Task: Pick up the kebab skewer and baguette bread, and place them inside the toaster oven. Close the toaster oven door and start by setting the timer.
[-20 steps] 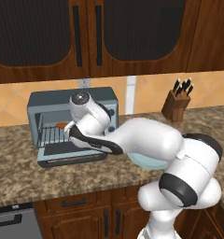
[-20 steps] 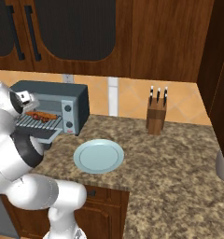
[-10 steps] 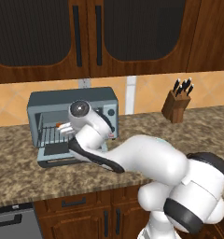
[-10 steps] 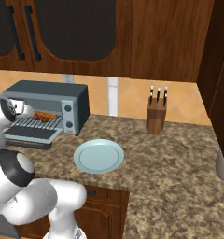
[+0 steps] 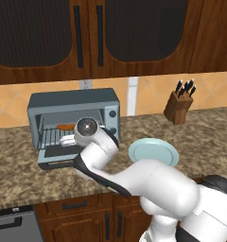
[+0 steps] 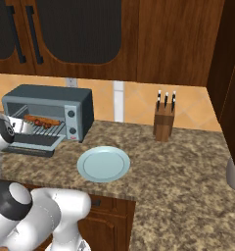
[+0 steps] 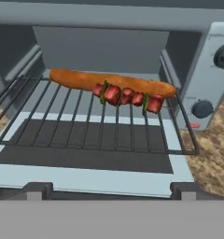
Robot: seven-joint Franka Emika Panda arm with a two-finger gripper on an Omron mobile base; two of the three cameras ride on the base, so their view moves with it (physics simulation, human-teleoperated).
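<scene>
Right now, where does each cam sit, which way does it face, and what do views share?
Left base view: behind the arm to its left, facing forward and down at the toaster oven and plate; white arm rises lower right.
Right base view: behind-right, same counter; arm at lower left.
Hand view: on the hand, facing into the oven over its open toaster oven door; fingertips at bottom, spread wide.
Shared: baguette bread and kebab skewer on the rack; both base views show the knife block.

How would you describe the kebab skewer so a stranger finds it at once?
Look inside the open toaster oven at its wire rack. The kebab skewer lies there against the baguette bread; it is the shorter stick of dark red chunks, not the smooth orange-brown loaf.
</scene>
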